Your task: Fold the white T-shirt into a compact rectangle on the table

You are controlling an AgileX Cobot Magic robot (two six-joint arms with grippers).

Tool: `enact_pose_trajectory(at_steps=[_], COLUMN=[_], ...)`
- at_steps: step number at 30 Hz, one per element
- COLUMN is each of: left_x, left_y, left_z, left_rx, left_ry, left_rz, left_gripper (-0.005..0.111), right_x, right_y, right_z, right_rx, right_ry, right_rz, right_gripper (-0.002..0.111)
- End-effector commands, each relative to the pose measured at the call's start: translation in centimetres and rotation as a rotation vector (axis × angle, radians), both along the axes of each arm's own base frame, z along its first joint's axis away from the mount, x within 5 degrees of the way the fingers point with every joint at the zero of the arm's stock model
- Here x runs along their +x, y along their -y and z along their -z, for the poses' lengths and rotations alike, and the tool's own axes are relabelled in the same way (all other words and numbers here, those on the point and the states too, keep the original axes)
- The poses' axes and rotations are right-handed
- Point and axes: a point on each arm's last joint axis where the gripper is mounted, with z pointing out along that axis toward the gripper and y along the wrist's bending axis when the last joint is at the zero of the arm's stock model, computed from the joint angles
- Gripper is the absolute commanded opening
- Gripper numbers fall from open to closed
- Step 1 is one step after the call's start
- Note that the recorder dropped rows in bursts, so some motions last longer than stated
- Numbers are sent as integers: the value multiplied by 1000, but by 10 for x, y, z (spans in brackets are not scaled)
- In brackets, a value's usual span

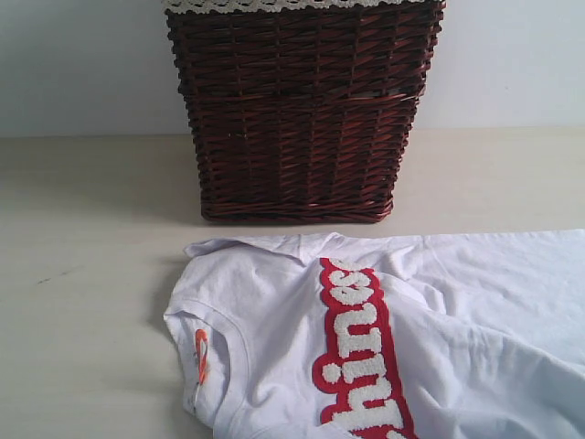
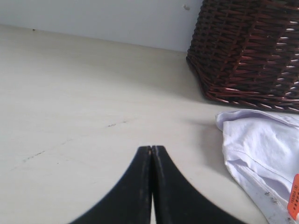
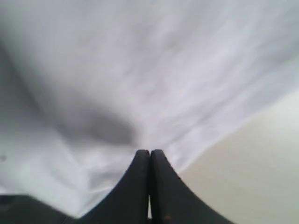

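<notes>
Your white T-shirt (image 1: 475,311) lies on the pale surface (image 1: 82,274) just in front of the dark wicker basket (image 1: 302,119), its collar toward the left of the exterior view. You get only part of it: the bottom and right edges of that view cut it off, so its full outline is out of sight. The sleeve nearest the basket is rumpled and partly turned over on itself. The red-outlined lettering (image 1: 358,357) runs down out of the frame, so only some letters can be read. The orange tag (image 1: 201,355) shows at the neckline. The basket is cropped at the top, with only a strip of lace trim (image 1: 274,5) visible along its rim. The claws show only in their own wrist views. The left claw (image 2: 152,149) has its black fingers pressed together with nothing between them, over bare surface and apart from the shirt's crumpled edge. You cannot judge how high it sits. The right claw (image 3: 150,153) is also pressed together, in a blurred picture almost filled with white cloth. Its tips sit close to a hemmed edge, beyond which the surface shows. You cannot tell whether they touch the cloth or which part of the shirt this is.
</notes>
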Motion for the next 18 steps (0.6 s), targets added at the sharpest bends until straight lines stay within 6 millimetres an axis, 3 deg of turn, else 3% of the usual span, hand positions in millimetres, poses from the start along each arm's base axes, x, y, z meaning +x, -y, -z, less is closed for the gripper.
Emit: enact_pose_trajectory(at_steps=[1,3,6,8,9,11,13,16,18], left_x=[0,0,0,0,0,0,0,0,0], left_y=[0,0,0,0,0,0,0,0,0], left_z=[-1,-1,-1,-1,-1,-1,-1,-1,-1], left_rx=[-7,-7,-7,-7,-7,-7,-7,-7,-7], left_ry=[11,11,11,11,11,11,11,11,11], left_rz=[6,6,6,6,6,6,6,6,6], left_gripper=[0,0,0,0,0,0,0,0,0], right_x=[18,26,31,22,13,-5,-20,-45,-62], right_y=[0,-4,-16,-31,-37,-52,-69,-91,-99], right_z=[-49,-84,-139,-173,-184,-196,-200,-192,-176], right_rx=[-171,-268,-324,-117,37,330,537,539,371], right_ry=[470,779,1336,1739,1860,1941,1919,1902,1926], right_rz=[-73,-91,87,472,666,923,976,742,485], right_gripper=[0,0,0,0,0,0,0,0,0])
